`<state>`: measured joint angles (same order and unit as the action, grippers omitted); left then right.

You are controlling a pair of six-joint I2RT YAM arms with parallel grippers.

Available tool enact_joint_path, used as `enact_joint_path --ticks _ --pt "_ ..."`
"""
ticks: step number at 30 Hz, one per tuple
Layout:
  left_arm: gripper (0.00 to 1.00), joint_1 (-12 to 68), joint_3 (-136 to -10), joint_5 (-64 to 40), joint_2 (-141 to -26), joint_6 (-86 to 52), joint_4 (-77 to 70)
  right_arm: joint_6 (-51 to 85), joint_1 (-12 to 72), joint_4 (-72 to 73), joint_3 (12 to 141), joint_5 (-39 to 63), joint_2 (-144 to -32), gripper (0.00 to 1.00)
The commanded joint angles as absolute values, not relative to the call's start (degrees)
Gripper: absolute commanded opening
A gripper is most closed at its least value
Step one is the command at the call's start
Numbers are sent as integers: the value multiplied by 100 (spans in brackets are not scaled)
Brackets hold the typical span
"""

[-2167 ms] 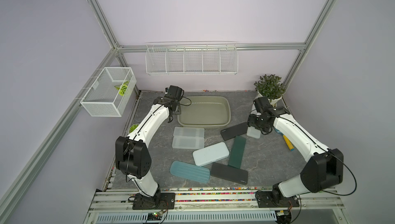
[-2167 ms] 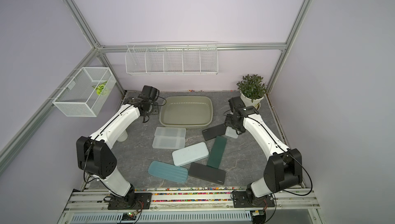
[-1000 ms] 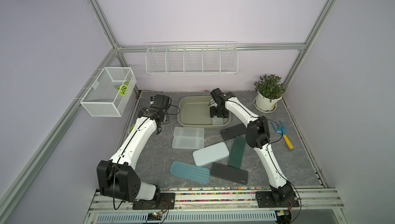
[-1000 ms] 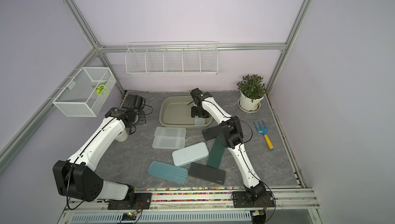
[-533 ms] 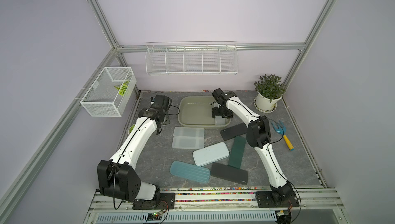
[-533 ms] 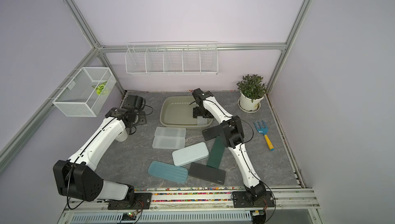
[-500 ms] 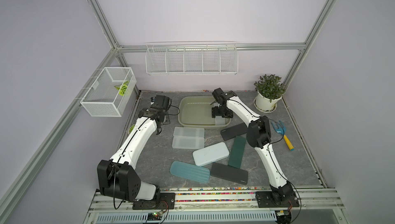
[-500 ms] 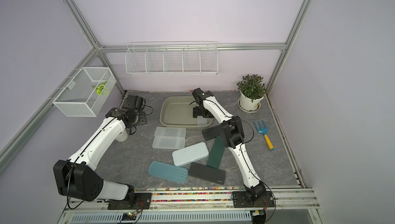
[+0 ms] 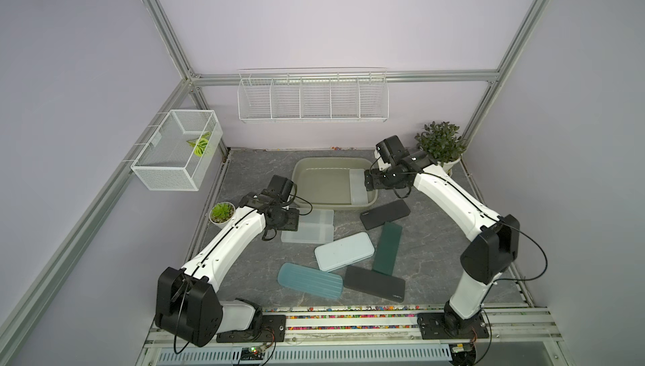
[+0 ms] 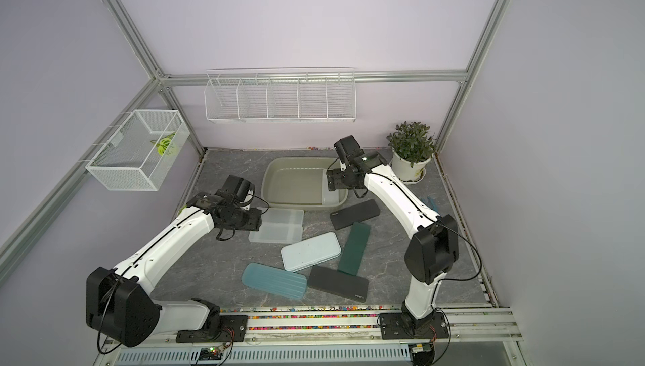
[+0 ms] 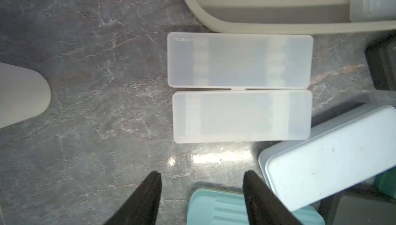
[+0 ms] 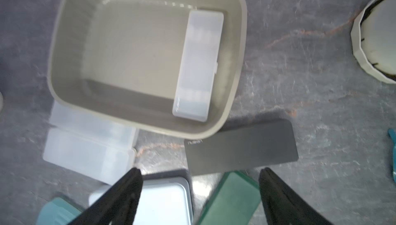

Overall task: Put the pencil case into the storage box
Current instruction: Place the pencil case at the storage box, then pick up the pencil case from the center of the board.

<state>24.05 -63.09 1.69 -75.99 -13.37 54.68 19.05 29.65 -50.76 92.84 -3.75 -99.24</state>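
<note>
Inside storage box [image 12: 72, 41], frosted pencil case [image 12: 198, 65], corner logo [image 12: 179, 105] possibly "nusign"

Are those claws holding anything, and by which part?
Nothing is held: the left gripper and the right gripper are both open and empty.

Matt plastic storage box [image 12: 70, 41]; frosted translucent plastic pencil case [image 12: 198, 67].
</note>
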Motion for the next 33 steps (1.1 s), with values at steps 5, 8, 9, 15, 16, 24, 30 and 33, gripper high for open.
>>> enact_joint_path --ticks 5,8,9,15,16,24,30,33 --pt "66 2435 -6147 -116 -7087 -2150 5505 476 4019 -4832 6909 -238 -8406 92" --pt "66 2438 -6033 -204 -6942 -2480 5427 216 4450 -4786 6294 -40 -7891 95" --pt "66 2435 -5989 -231 -6903 -2575 5405 125 4648 -4786 6144 7 -7768 96" --pt "67 2440 -5906 -238 -6794 -2819 5373 -238 5429 -5033 5820 290 -7780 98" --pt "67 2437 -5898 -240 -6794 -2813 5376 -239 5494 -5102 5884 341 -7888 98" --pt "67 2435 -5955 -169 -6674 -2815 5466 -208 5913 -5096 5959 666 -8548 99" --pt "67 2435 -5847 -101 -6420 -2805 5588 406 5994 -4928 5844 619 -8803 99" --pt "67 2437 -5784 -149 -6325 -2798 5547 547 6042 -4853 5824 565 -9008 99"
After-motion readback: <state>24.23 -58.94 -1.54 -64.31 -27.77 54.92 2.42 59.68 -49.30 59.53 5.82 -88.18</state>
